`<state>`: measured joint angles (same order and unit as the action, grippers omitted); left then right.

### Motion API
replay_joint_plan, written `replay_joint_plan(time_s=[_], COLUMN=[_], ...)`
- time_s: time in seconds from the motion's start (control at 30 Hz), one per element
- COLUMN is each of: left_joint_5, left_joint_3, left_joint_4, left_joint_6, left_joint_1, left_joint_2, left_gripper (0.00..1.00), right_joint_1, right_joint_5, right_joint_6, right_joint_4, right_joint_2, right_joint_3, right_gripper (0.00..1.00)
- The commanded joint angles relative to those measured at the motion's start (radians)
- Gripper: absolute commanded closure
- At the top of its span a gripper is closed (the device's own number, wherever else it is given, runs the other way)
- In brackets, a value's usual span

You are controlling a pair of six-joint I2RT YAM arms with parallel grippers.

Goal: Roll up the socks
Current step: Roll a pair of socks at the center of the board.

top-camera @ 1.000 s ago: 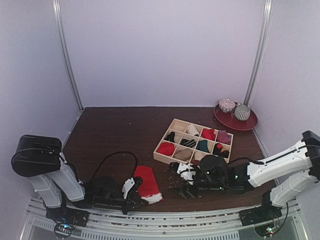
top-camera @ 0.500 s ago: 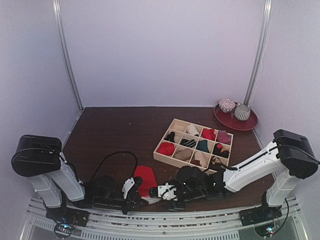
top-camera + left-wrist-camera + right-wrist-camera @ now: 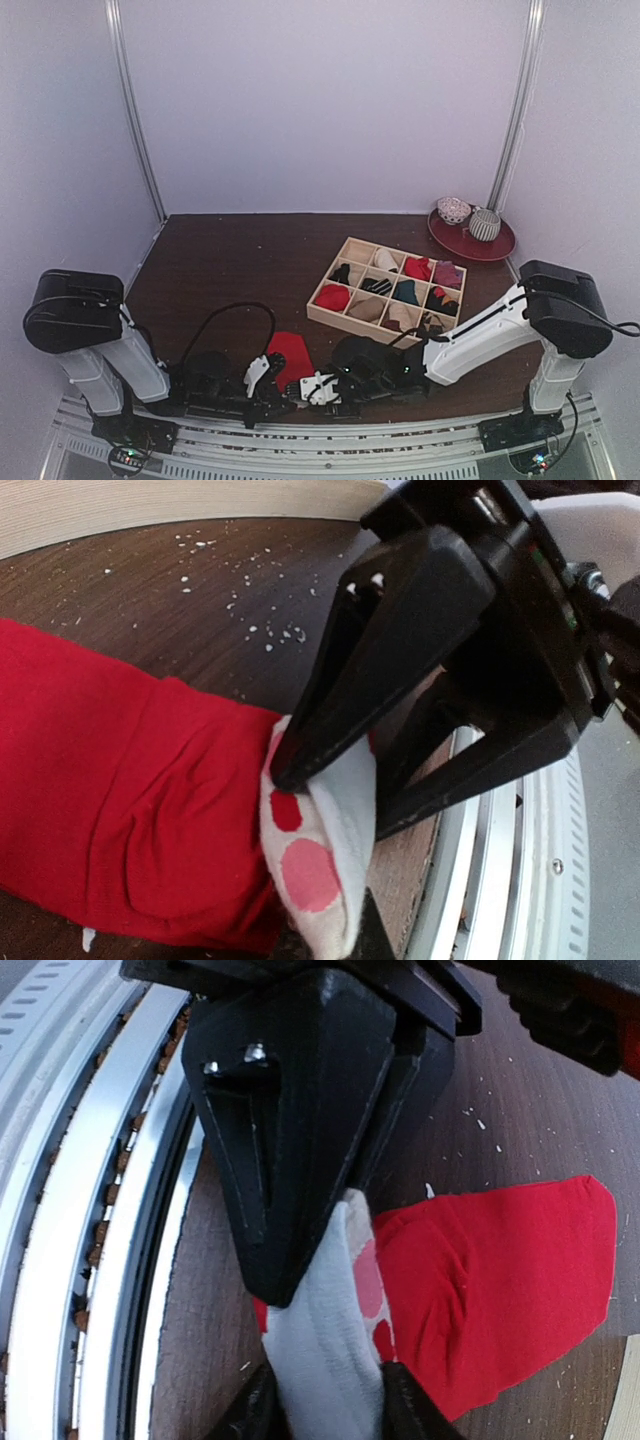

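Note:
A red sock (image 3: 290, 352) lies flat near the table's front edge, with a white cuff (image 3: 330, 830) bearing pink and red dots. My left gripper (image 3: 268, 378) is shut on that cuff from the left, its fingertips (image 3: 330, 942) pinching the fabric. My right gripper (image 3: 305, 388) meets it from the right. Its two fingers stand apart on either side of the cuff (image 3: 320, 1360), so the right gripper (image 3: 325, 1410) is still open around it. The two grippers face each other tip to tip. The red foot (image 3: 500, 1280) spreads away toward the table's middle.
A wooden divided box (image 3: 330, 322) holding rolled socks sits right of centre. A dark red plate (image 3: 470, 245) at the back right carries two grey-white patterned round items (image 3: 454, 210). A metal rail (image 3: 330, 425) runs along the near edge. A black cable (image 3: 235, 310) loops over the left arm.
My right arm has swung left from in front of the box to the sock's cuff, and its jaws are still open around it. The left gripper has held still.

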<state>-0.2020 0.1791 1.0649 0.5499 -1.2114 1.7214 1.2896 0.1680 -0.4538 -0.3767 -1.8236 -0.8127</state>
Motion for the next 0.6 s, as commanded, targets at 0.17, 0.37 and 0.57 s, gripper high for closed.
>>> replay_joint_plan(time_s=[0.17, 0.37, 0.57], left_joint_5=[0.022, 0.189, 0.278], left_joint_3=[-0.022, -0.021, -0.054], left_joint_4=[-0.214, -0.409, -0.351], left_joint_6=[-0.075, -0.23, -0.428], left_joint_1=[0.003, 0.0, -0.029], left_joint_2=[-0.086, -0.408, -0.575], left_gripper=[0.71, 0.54, 0.47], right_joint_1=[-0.045, -0.102, -0.156], right_joint_5=[0.042, 0.278, 0.506], right_joint_6=[0.156, 0.376, 0.526], right_joint_4=[0.239, 0.37, 0.496], right_joint_2=[-0.065, -0.06, -0.17], right_joint_3=[-0.075, -0.141, -0.275], right_gripper=[0.87, 0.9, 0.9])
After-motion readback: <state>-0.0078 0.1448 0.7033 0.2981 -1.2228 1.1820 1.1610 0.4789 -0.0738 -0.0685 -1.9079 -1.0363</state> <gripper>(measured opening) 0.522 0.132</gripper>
